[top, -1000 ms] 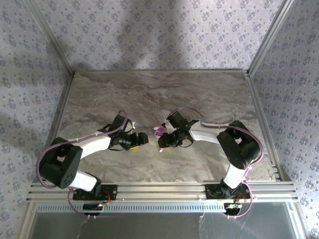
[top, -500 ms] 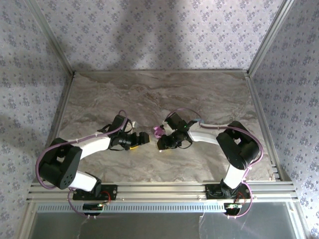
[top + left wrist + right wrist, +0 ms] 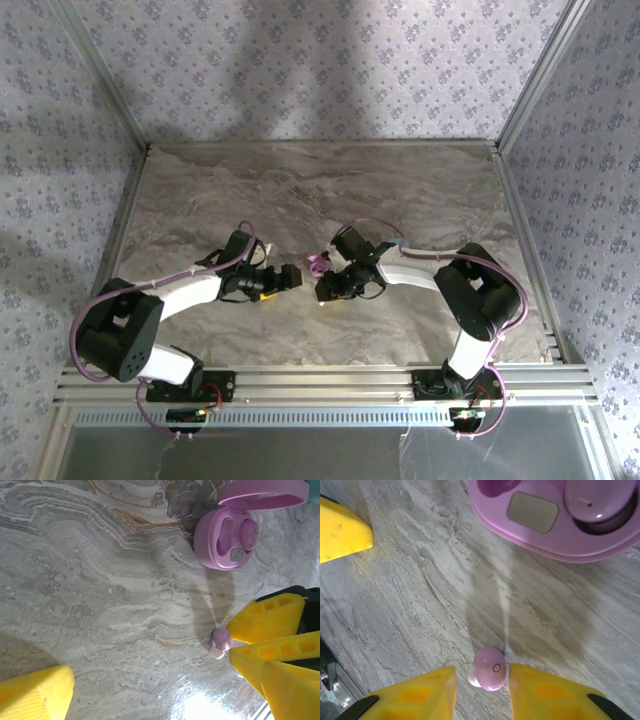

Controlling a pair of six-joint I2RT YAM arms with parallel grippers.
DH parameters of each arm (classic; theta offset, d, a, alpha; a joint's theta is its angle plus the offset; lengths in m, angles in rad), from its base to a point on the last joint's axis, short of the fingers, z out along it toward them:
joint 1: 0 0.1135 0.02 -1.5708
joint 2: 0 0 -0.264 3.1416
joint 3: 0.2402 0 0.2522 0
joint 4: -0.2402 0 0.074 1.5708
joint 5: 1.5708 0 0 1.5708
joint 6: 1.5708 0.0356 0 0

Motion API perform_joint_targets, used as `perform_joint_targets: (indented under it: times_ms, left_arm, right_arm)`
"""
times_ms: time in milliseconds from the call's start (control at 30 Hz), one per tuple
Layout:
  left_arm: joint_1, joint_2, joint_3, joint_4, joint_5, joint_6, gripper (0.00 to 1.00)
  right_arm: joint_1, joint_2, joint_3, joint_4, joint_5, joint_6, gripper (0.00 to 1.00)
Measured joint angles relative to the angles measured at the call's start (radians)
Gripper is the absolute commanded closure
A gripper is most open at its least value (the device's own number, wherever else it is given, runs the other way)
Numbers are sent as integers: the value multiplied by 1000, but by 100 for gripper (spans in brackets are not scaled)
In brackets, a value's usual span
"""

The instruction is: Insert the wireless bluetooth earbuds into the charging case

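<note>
A pink charging case lies open on the marble, lid up. One pink earbud sits in its slot; the other slot is empty. A second pink earbud lies loose on the table just in front of the case. My right gripper straddles it, fingers low on either side with a narrow gap to each, so it stands open around the bud. My left gripper hovers wide open just left of that bud, holding nothing.
The two grippers face each other closely, with the left's yellow finger near the right gripper. A sliver of something teal shows behind the case lid. Bare marble table stretches behind and to both sides, bounded by aluminium rails.
My left gripper's jaws have spread wider and it has edged slightly right toward the case. The right gripper has barely shifted.
</note>
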Motion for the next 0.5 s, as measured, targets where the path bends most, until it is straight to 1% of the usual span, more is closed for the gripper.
perform_joint_targets:
  times_ms: [500]
  left_arm:
    - [-1,-19,-14,14,-17,-3,0]
  right_arm:
    - [-8,20,16,-3,3,3,68]
